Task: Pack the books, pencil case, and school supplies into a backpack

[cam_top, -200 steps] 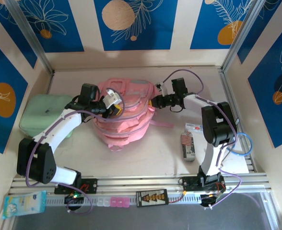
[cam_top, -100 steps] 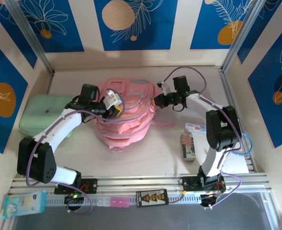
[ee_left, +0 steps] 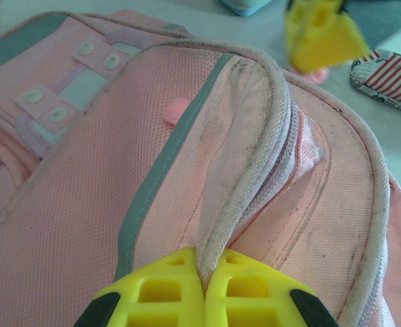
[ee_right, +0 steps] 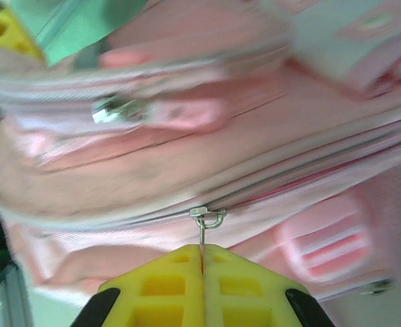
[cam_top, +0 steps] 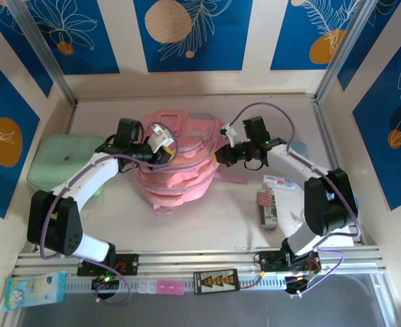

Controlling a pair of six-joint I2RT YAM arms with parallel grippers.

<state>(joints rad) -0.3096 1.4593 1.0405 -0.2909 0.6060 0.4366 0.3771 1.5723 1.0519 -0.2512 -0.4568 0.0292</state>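
The pink backpack (cam_top: 180,170) lies in the middle of the table. My left gripper (cam_top: 165,151) is shut on the piped rim of its flap (ee_left: 255,136), the yellow fingertips (ee_left: 153,296) pressed together on the fabric. My right gripper (cam_top: 219,155) is at the bag's right side, shut on a thin metal zipper pull (ee_right: 206,221). Loose school supplies lie to the right: a striped pack (cam_top: 266,199), a grey-white oblong (cam_top: 269,215) and a white card (cam_top: 280,182). A pale blue-grey corner of the pencil case (cam_top: 300,147) peeks out beside the right arm. The books are out of view.
A mint-green soft case (cam_top: 63,161) lies at the left wall, behind the left arm. A blue tissue pack (cam_top: 33,289) sits below the front rail. Patterned walls close in the table on three sides. A second zipper pull (ee_right: 119,109) hangs higher on the bag.
My right gripper has risen a little at the backpack's side and closed fully on the zipper pull; its elbow swung out to the right. The left arm has held still.
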